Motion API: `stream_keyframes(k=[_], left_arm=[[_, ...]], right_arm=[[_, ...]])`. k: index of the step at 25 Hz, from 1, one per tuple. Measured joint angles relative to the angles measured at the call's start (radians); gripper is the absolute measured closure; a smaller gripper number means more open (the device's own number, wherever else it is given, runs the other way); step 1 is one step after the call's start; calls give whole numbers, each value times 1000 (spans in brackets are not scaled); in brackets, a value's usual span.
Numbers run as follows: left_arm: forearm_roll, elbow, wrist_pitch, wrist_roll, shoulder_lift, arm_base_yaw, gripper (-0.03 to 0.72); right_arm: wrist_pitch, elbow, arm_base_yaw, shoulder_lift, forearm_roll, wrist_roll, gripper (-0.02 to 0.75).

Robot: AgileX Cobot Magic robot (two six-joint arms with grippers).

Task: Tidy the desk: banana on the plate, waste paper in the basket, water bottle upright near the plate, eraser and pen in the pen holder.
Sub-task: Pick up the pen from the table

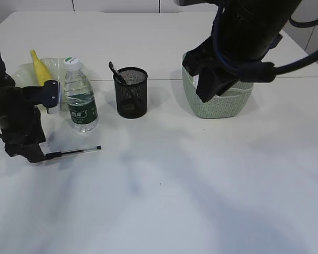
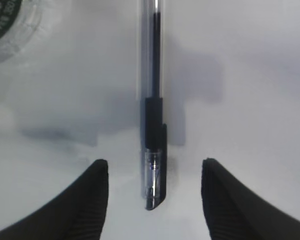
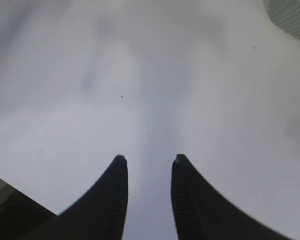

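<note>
water bottle (image 1: 81,100) upright, dark green label – print unreadable, pen (image 2: 153,105) between parted left gripper (image 2: 155,172) fingers

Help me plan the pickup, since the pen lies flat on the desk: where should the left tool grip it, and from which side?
Probably from straight above, closing across the pen at its dark grip band. It lies flat on the desk, centred between the open left tool, with free space on both sides.

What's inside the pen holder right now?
One dark pen sticks out of the pen holder, leaning left. The mesh hides the bottom, so whether the eraser is in there cannot be told.
</note>
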Motion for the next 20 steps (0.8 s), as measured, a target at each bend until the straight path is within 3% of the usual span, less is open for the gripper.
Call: stream_keyframes(k=[20], left_arm=[[-41, -6, -17, 2, 76, 0, 292]], right_arm=[[0, 0, 0, 0, 2, -2, 508]])
